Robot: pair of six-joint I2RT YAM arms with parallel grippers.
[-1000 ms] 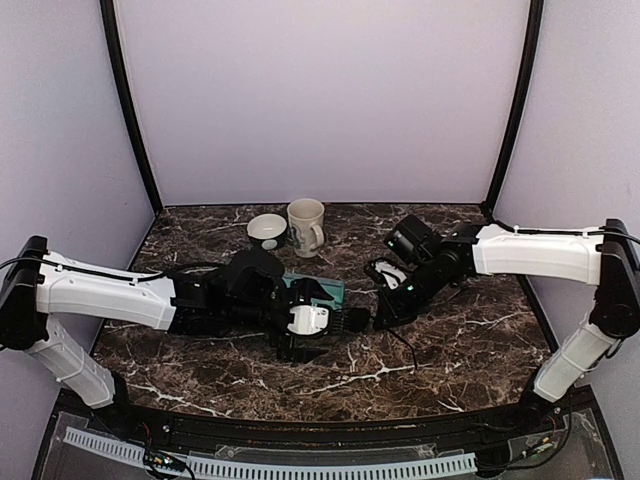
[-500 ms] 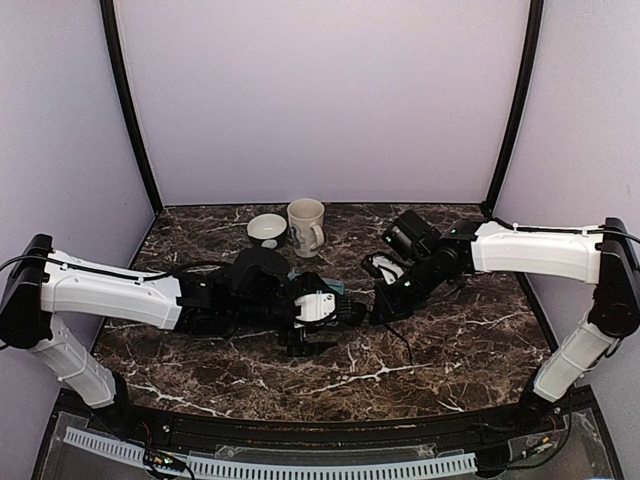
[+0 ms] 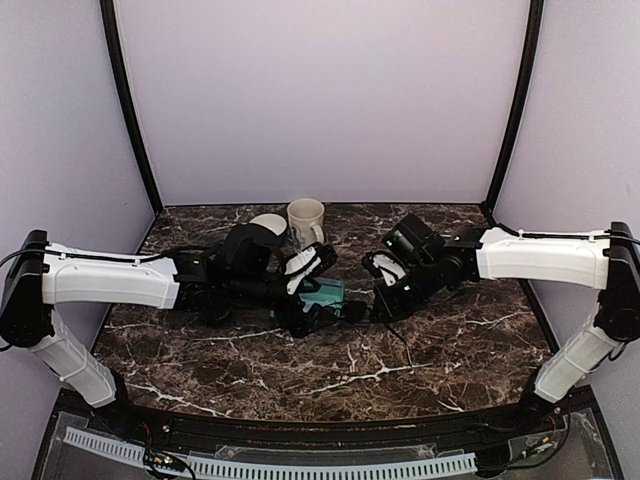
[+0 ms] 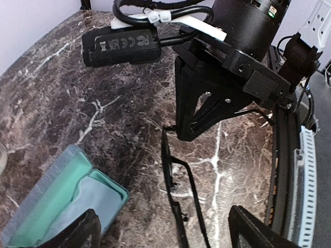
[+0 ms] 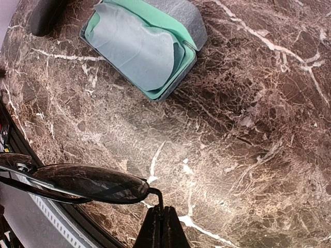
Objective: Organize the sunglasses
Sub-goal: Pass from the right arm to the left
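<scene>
Dark marble bench (image 3: 450, 350): green-lined case (image 5: 145, 46), lid open. Right pincer (image 5: 161, 227) clamped on wire sunglasses (image 5: 88, 183), near it. Left pincer (image 4: 166, 227) spread wide. Mug (image 3: 306, 225), bowl (image 3: 262, 220) at rear.

Thin black wire sunglasses (image 5: 88, 187), glossy dark lens, in the jaws of the right gripper (image 5: 161, 219); ahead of them polished marbled table (image 5: 248, 103), matt grey case (image 5: 187, 19), smooth mint lining.

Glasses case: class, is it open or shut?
Open. The case has its grey lid folded back, showing green lining and a pale cloth inside.
</scene>
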